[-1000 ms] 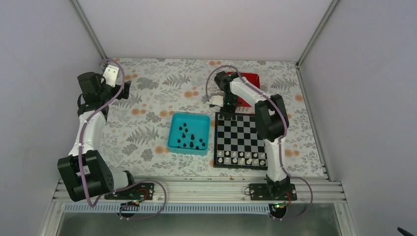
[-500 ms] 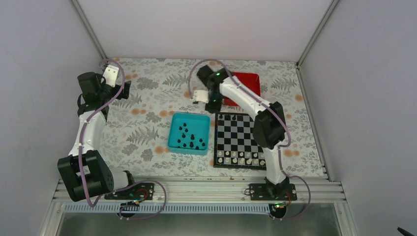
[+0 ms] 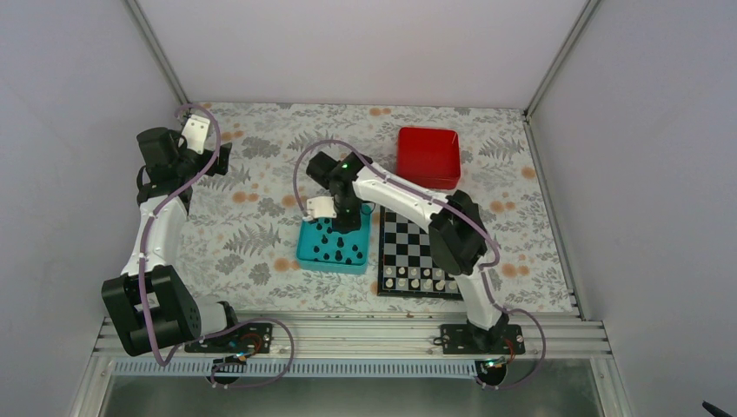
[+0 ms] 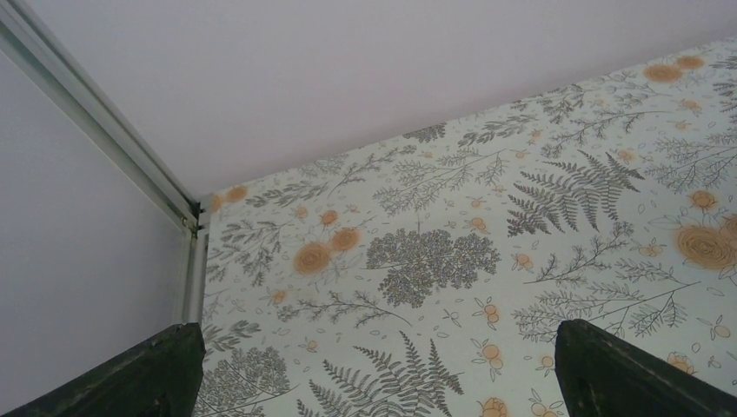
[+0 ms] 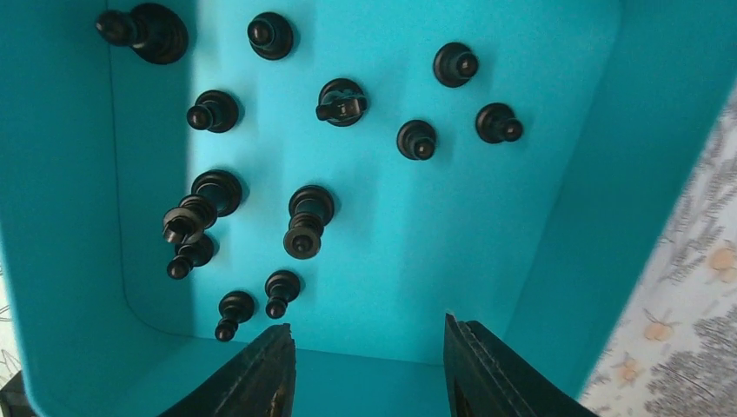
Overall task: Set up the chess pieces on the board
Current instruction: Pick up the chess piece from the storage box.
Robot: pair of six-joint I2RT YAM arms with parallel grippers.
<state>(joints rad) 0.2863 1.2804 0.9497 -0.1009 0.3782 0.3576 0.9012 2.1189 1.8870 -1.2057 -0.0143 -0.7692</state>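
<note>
**Chess pieces (image 5: pixel 304 217) in teal tray (image 5: pixel 556 217) beneath right gripper (image 5: pixel 369 352)**

Black pieces are sitting scattered in the tray, just left of the board (image 3: pixel 417 234), whose near rows are holding white pieces (image 3: pixel 426 280). The right gripper is hovering above them, jaws spread and empty. The left gripper (image 4: pixel 374 373) is hanging over floral tablecloth (image 4: pixel 434 261), jaws spread wide.

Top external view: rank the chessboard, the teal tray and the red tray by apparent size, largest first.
1. The board, though the right arm hides part of it.
2. The teal tray.
3. The red tray. It looks only slightly smaller than the teal one and lies farther from the camera, so their order is unsure.
</note>
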